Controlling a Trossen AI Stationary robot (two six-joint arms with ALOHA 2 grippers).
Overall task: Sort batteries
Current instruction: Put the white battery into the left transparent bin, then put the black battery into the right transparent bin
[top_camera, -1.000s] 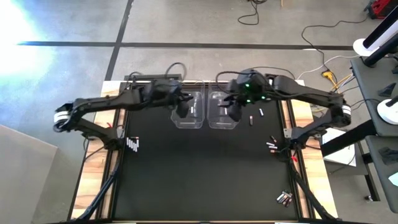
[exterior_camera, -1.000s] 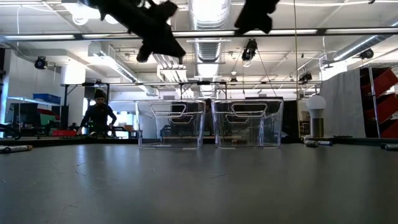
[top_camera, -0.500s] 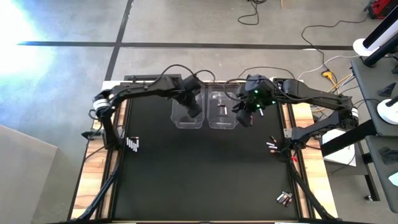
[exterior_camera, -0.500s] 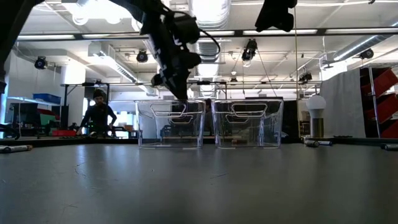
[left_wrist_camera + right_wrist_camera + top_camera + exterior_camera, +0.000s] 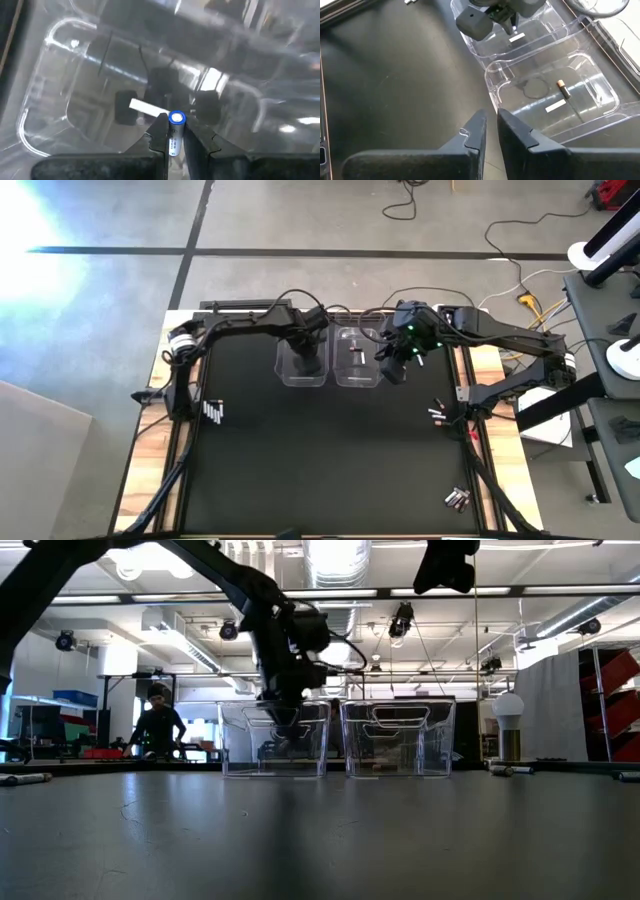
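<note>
Over the left bin [image 5: 301,360], my left gripper [image 5: 175,134] pinched a silvery battery [image 5: 174,133]. Beside the right bin [image 5: 580,75], which held a dark battery [image 5: 563,89], my right gripper [image 5: 490,131] hung empty with its jaws nearly together.

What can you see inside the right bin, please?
Inside the right bin lie one dark battery and a white strip. Glare on the clear walls may hide anything smaller.

Grey concrete floor [image 5: 300,220], crossed by dark tape lines [image 5: 300,252]. Loose cables [image 5: 520,275] beside the black tabletop [image 5: 320,460]. Overhead: silver ducting [image 5: 335,560], strip lights [image 5: 560,588]. Far off: a person [image 5: 158,725], a white globe lamp [image 5: 510,706].
</note>
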